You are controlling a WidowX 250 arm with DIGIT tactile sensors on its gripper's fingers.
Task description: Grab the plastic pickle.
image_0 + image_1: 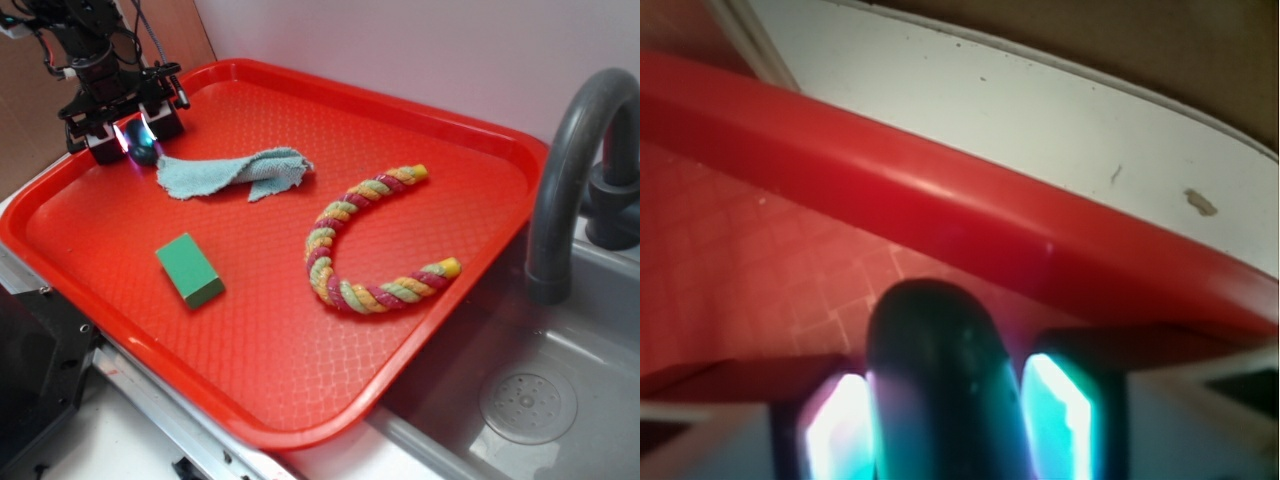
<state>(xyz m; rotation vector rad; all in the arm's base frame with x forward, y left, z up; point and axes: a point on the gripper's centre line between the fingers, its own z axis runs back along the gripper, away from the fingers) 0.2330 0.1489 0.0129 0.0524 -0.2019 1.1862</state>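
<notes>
The plastic pickle (143, 149) is a dark, glossy oval lying on the red tray (420, 330) in its far left corner. My gripper (135, 138) stands down over it, with one finger on each side. In the wrist view the plastic pickle (940, 380) fills the whole gap between the two glowing pads (845, 435), and both pads press against its sides. My gripper (945, 435) is shut on it. The pickle's near end is hidden below the frame edge.
The tray's raised rim (970, 215) runs close ahead of the pickle, with a white counter (1040, 110) beyond. A blue-grey cloth (235, 172) lies just right of the gripper. A green block (189, 270), a braided rope toy (365, 240) and a sink with a faucet (575, 170) lie further off.
</notes>
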